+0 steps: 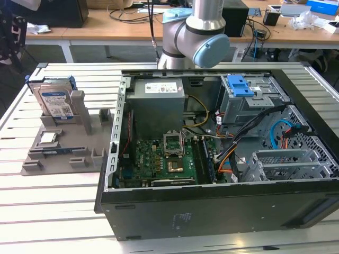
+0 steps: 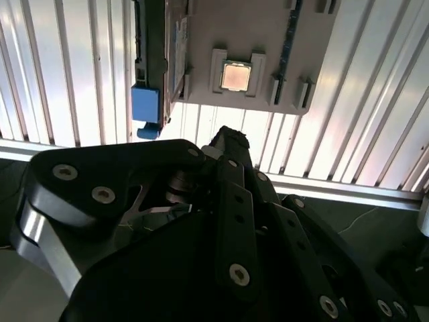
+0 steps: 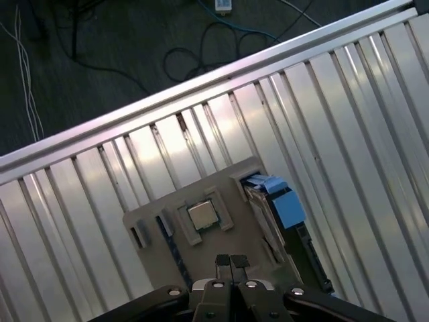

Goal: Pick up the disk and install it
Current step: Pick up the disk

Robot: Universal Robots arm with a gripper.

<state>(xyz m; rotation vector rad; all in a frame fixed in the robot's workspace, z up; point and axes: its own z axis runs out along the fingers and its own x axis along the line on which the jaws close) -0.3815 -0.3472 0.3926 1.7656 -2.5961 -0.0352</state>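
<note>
The disk stood on edge in the grey holder by the counter's edge, likely slotted upright for easy grasping; gripper hung above, fingers pinched together, empty.

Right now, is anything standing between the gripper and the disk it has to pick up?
Nothing visible does. In the first wrist view the gripper hangs above the grey holder, shut and empty, with open air between it and the disk, which stands on edge in its slot near the processor chip.
</note>
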